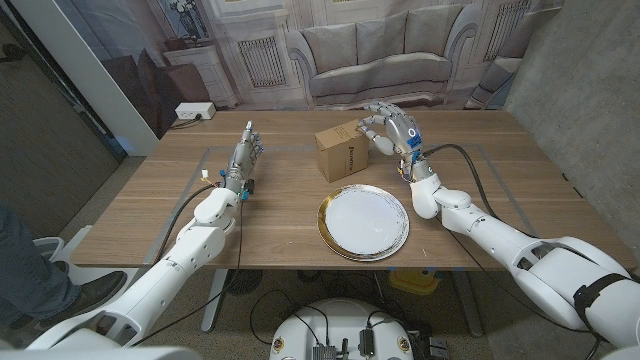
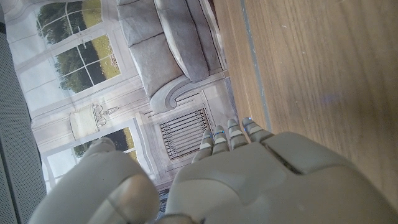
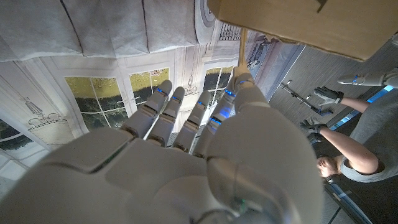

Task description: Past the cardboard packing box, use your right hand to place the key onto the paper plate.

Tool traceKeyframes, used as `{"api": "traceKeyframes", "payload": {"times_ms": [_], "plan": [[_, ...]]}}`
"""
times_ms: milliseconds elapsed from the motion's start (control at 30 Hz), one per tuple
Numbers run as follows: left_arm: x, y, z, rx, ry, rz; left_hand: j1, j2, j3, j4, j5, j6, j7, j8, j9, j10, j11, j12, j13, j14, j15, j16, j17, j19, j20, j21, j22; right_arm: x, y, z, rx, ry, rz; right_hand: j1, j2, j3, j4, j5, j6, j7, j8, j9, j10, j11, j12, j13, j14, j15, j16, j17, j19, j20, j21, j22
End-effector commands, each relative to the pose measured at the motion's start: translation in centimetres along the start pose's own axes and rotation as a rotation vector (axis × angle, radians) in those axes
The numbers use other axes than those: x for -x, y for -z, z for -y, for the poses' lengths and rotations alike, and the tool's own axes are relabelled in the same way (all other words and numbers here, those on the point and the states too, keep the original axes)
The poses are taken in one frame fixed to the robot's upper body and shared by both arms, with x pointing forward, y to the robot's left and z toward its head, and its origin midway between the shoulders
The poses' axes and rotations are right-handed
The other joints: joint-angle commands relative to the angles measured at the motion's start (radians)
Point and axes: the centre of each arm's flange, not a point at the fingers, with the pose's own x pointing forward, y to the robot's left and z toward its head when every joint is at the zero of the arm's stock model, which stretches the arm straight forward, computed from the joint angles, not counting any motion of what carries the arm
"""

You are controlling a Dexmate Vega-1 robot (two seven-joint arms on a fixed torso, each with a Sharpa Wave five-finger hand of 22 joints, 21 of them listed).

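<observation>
I judge I am past the reaching step, with the key already between my right fingers. My right hand [image 1: 392,130] is raised just beside the far right corner of the cardboard packing box [image 1: 345,152], its fingers curled inward toward the box; they close on a thin tan thing, which I take to be the key. The paper plate [image 1: 364,222] sits nearer to me than my hand, below the box and close to my forearm. Next I would need to keep the key pinched firmly, then draw back to the plate. My left hand [image 1: 243,160] waits well off to the side, fingers straight and together, holding nothing.
</observation>
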Motion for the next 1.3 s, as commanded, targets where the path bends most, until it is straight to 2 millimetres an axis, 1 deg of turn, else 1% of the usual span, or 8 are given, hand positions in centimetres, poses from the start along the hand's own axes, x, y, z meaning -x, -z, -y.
{"api": "traceKeyframes", "payload": {"times_ms": [33,667,1033,1300], "plan": [[-0.3,-0.3,0.0,-0.002,0.006,0.007,0.002,0.005,-0.003,0.002,-0.001,0.006,0.007,-0.003,0.002,0.005,0.001,-0.004,0.006,-0.001,0.002,0.000,0.002,-0.005,0.002,0.002,0.002,0.1,-0.2,0.6,0.011,0.013,0.001,0.006,0.000,-0.002,0.002,0.000,0.009,0.001,0.005,0.003,0.008,-0.002,0.004,0.001,0.011,-0.151,0.005,0.003,0.013,-0.107,0.009,0.003],[0.0,-0.7,-0.3,-0.011,0.006,0.007,0.003,0.007,-0.006,0.002,-0.001,0.007,0.008,-0.003,0.002,0.005,-0.001,-0.004,0.006,-0.001,0.001,0.000,0.002,-0.005,0.002,0.002,0.002,0.2,-1.0,1.5,0.015,0.023,0.013,0.008,0.000,-0.005,0.002,-0.002,0.013,0.001,0.003,-0.003,0.014,-0.002,0.004,0.001,0.014,-0.150,0.003,0.004,0.014,-0.106,0.009,0.003],[0.5,-1.0,-0.9,-0.014,-0.003,0.012,0.004,0.008,-0.007,0.002,-0.001,0.006,0.007,-0.003,0.002,0.005,0.000,-0.004,0.006,-0.001,0.001,0.000,0.002,-0.005,0.001,0.002,0.002,1.0,-1.6,2.7,0.007,0.021,-0.011,0.008,0.000,-0.007,0.002,-0.002,0.015,0.001,0.003,-0.005,0.015,-0.002,0.003,0.001,0.013,-0.150,0.002,0.004,0.014,-0.103,0.009,0.003],[0.5,-0.8,-0.8,-0.011,0.004,0.010,0.004,0.009,-0.008,0.002,-0.001,0.006,0.007,-0.003,0.002,0.004,-0.002,-0.004,0.006,-0.001,0.000,0.000,0.002,-0.005,0.002,0.002,0.002,1.4,-2.0,3.1,0.001,0.009,-0.017,0.008,0.000,-0.008,0.002,-0.003,0.015,0.001,0.002,-0.007,0.016,-0.002,0.001,0.000,0.013,-0.150,0.000,0.004,0.014,-0.102,0.008,0.003]]}}
